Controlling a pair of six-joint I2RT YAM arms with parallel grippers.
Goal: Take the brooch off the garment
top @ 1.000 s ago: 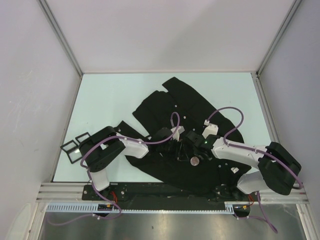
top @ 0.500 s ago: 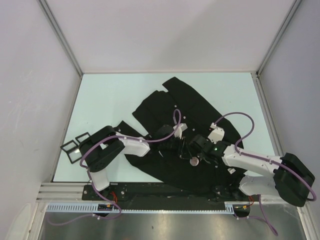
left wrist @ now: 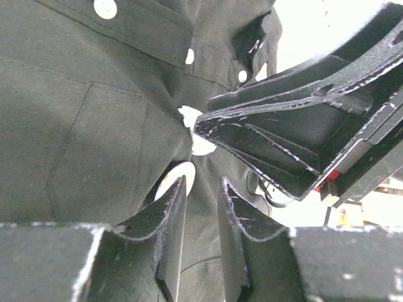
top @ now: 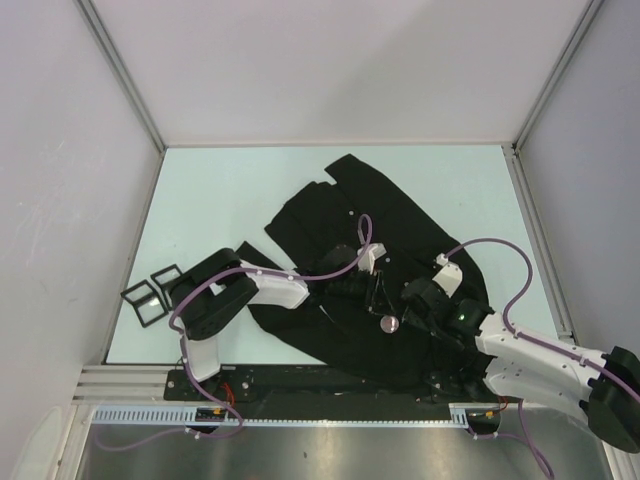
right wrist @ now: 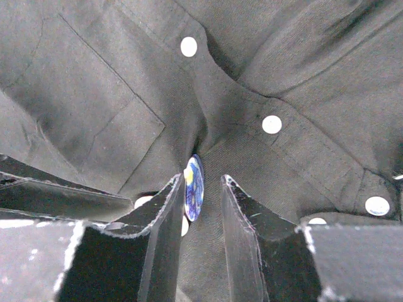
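Note:
The garment [top: 350, 200], a black shirt with white buttons, lies spread on the table. The brooch [top: 389, 323] is a small round disc on the shirt's near part. In the right wrist view it stands edge-on, blue and yellow [right wrist: 194, 187]. My right gripper [top: 400, 312] is open, with the brooch between the jaws, against the left finger [right wrist: 165, 207]. My left gripper [top: 377, 298] is just beside it. Its jaws stand a narrow gap apart [left wrist: 201, 189], open over the shirt cloth [left wrist: 75, 126]. A pale disc [left wrist: 182, 175] peeks from behind its left finger.
Two small black square frames [top: 150, 290] lie at the table's left edge. The two grippers are almost touching: the right one shows at the upper right of the left wrist view, and the left one's finger [right wrist: 56, 195] shows in the right wrist view. White walls surround the table.
The right arm has swung back and to the right, its gripper drawing nearer along the shirt. The left gripper has shifted slightly right. The brooch stays in place.

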